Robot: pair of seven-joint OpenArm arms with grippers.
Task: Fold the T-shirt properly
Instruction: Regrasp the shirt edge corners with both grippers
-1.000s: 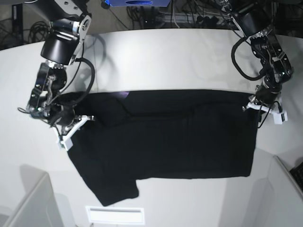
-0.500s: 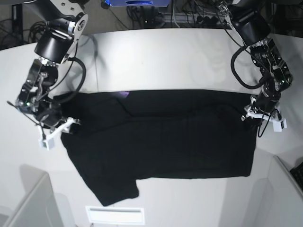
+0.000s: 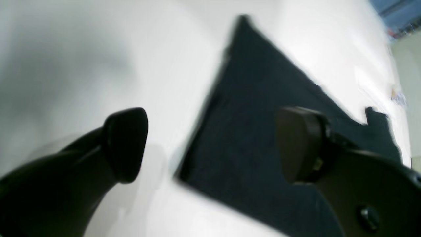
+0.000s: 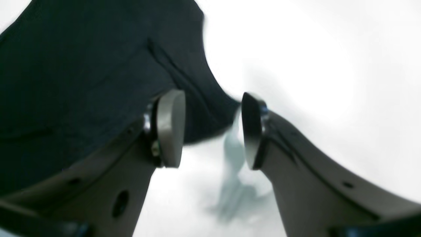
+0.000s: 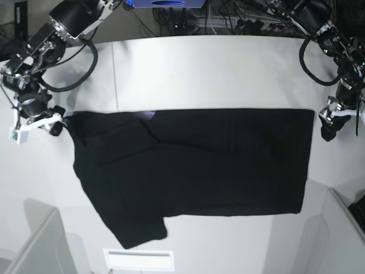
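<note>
The black T-shirt [image 5: 199, 165] lies flat on the white table [image 5: 199, 68], doubled over, with a straight top edge and one sleeve sticking out at the lower left. A sliver of purple print [image 5: 149, 114] peeks out at its top edge. My left gripper [image 5: 329, 129] hovers just off the shirt's top right corner. In the left wrist view it [image 3: 210, 144] stands open, wide above a corner of the T-shirt [image 3: 250, 98], holding nothing. My right gripper [image 5: 51, 124] hangs beside the top left corner. In its wrist view it [image 4: 210, 130] is open, the T-shirt [image 4: 82, 65] edge below it.
Grey partition panels stand at the lower left [image 5: 34, 245] and lower right [image 5: 336, 228] corners. A white slot plate [image 5: 138, 260] sits at the table's front edge. Cables and a blue device [image 5: 165, 4] lie behind the table.
Both grippers have opened, let go of the shirt's top corners and drawn outward and up. The shirt's top edge now lies straight and flat.
</note>
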